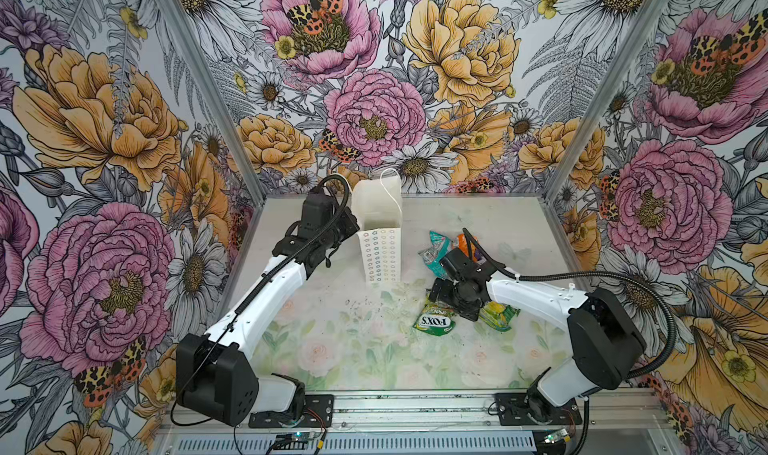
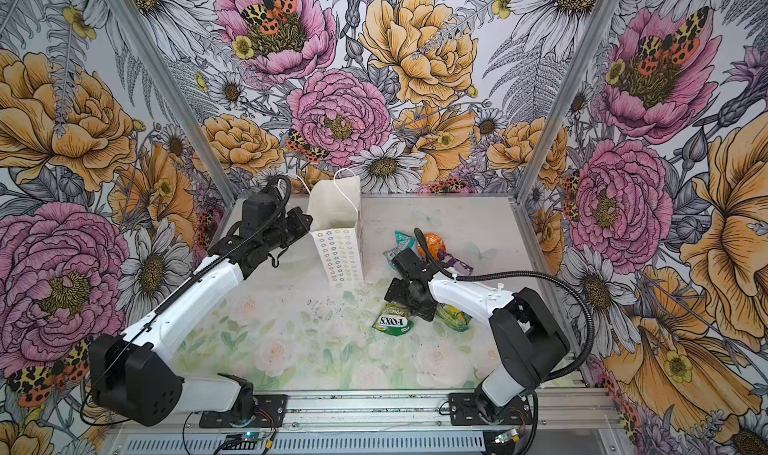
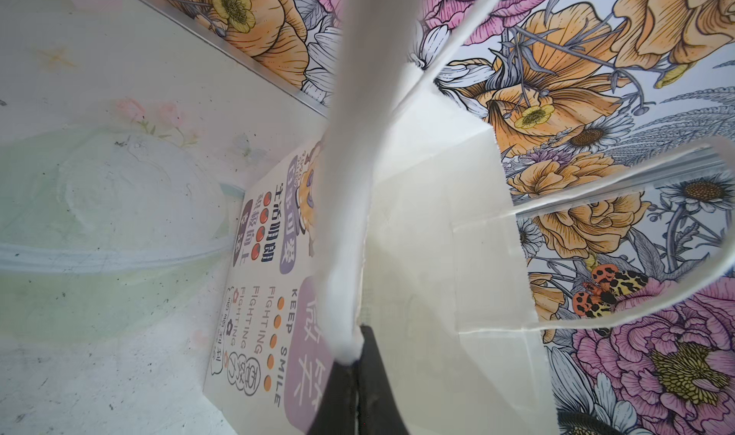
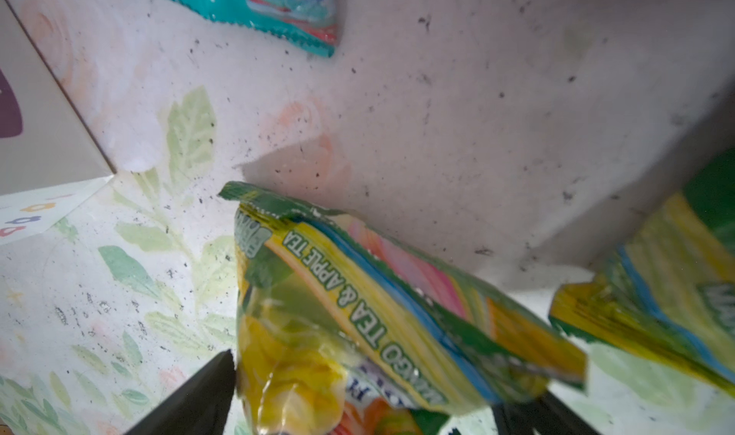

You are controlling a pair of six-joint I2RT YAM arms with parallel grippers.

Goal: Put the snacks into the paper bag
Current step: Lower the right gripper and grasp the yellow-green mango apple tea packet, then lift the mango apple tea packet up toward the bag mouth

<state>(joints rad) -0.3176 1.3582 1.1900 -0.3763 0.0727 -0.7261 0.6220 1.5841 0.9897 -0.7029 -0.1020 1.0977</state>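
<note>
While left pincer (image 3: 356,353) clamps upright bag's (image 1: 380,257) handle (image 3: 350,174) near far table (image 1: 332,349) edge, right pincer (image 4: 370,381), apart, straddles FOX'S packet (image 1: 434,322); teal packet (image 1: 436,251) beyond.

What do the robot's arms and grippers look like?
The left arm and right arm have white link shells, black joint housings and a black corrugated cable alongside each. The left gripper and right gripper have plain black tapered fingers.
</note>
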